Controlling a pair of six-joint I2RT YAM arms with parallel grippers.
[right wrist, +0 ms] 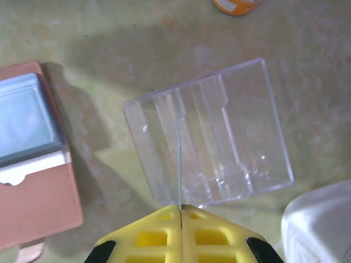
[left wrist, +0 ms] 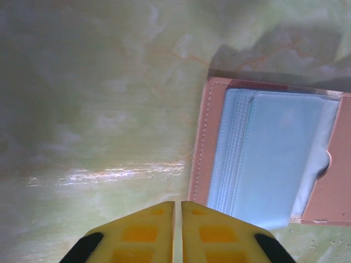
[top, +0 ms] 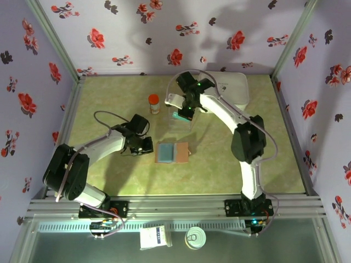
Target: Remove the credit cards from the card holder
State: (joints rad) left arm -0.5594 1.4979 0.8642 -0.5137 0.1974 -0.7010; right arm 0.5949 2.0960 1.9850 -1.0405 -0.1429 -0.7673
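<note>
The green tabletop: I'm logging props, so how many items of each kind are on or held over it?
Card holder: 1
Clear tray: 1
Orange-capped bottle: 1
White case: 1
Teal card, held in the right hand: 1
Total: 5 (cards inside the holder cannot be counted)

2 grippers: the left gripper (top: 144,146) and the right gripper (top: 184,113). 1 card holder (top: 171,153) lies open mid-table and shows 2 pocket panels (top: 164,152). How many cards sit inside them cannot be told. 1 teal card (top: 177,116) is out of the holder, at the right gripper. There is 1 clear tray (right wrist: 208,137) just beyond the holder, 1 white case (top: 233,87) at the far right, and 1 orange-capped bottle (top: 154,103) far and left of centre. Below the near rail lie 1 white box (top: 153,236) and 1 round tin (top: 194,238).
</note>
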